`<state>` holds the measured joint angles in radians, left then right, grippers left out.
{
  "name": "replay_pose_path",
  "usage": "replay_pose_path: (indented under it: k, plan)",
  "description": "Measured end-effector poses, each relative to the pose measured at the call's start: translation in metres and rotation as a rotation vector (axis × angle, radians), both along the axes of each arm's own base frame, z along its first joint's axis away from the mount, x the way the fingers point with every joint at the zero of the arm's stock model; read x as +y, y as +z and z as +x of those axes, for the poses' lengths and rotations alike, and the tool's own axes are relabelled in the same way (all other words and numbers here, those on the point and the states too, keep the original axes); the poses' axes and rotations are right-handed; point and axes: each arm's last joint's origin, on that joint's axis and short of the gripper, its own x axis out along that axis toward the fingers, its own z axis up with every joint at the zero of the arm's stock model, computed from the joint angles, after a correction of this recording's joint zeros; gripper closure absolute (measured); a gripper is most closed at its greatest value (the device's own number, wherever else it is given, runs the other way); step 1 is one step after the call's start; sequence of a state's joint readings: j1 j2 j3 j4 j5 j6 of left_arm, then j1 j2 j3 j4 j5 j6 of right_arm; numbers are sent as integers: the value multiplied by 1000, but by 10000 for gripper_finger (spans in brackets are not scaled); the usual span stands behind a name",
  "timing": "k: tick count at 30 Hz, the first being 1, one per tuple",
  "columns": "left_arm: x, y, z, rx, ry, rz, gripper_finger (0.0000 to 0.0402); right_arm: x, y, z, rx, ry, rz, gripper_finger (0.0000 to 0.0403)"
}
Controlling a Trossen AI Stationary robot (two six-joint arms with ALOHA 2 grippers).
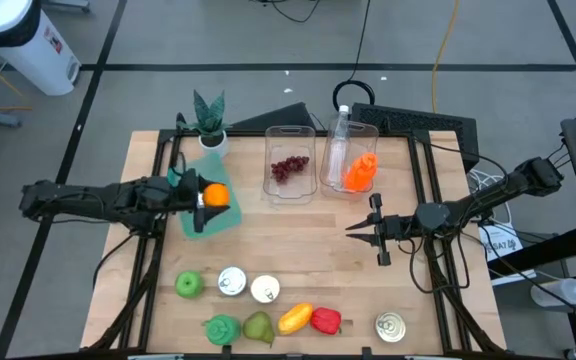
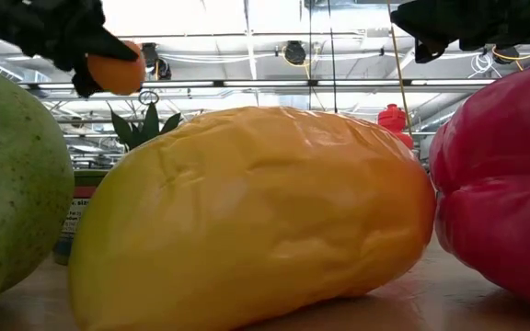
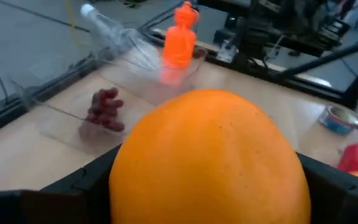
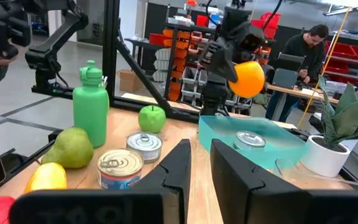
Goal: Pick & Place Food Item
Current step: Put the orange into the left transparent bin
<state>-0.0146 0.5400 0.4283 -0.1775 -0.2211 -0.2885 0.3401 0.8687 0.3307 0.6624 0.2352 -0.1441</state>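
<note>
An orange (image 1: pixel 217 195) hangs above a teal tray (image 1: pixel 224 219) at the table's left, with my left gripper (image 1: pixel 208 200) shut on it. In the right wrist view the orange (image 4: pixel 248 78) sits clear above the tray (image 4: pixel 272 149), and a tin can (image 4: pixel 251 138) lies in the tray. My right gripper (image 1: pixel 366 230) hovers right of centre, pointing toward the table's left. Only a narrow slit shows between its fingers (image 4: pixel 179 165), and nothing is in it. My left gripper pinches the orange between its two fingers, one on each opposite side (image 3: pixel 122 177). The fingers (image 3: pixel 67 196) come in about level from the table's left. The orange is lifted clear, above the teal tray.
At the back stand a clear container with grapes (image 1: pixel 288 168), another with bottles (image 1: pixel 360 172), and a potted plant (image 1: pixel 209 120). Along the near edge lie a green apple (image 1: pixel 188 285), two cans (image 1: pixel 231 282), a green bottle (image 1: pixel 222 327), a pear (image 1: pixel 258 327), a mango (image 1: pixel 295 318), a red pepper (image 1: pixel 325 320) and a can (image 1: pixel 390 326).
</note>
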Motion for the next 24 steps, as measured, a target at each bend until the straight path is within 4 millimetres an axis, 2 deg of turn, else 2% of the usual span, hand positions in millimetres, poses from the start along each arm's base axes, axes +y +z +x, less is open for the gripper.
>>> replay_pose_path:
  k: [5, 8, 11, 15, 19, 24]
  plan:
    - [9, 33, 27, 4, 43, 32, 65, 0, 2, 0, -22, 0, 0, 353]
    - [22, 55, 57, 86, 77, 60, 59, 0, 2, 0, -22, -1, -1, 353]
    - [42, 61, 95, 249, 94, 54, 69, 0, 2, 0, -21, 0, 0, 353]
    - [76, 52, 153, 436, 89, 3, 76, 0, 1, 0, -14, 0, -2, 353]
    - [108, 30, 207, 551, 82, -55, 66, 0, 1, 0, -14, 0, -2, 353]
    - [132, -5, 252, 651, 42, -113, 61, 0, 1, 0, -13, 0, -2, 353]
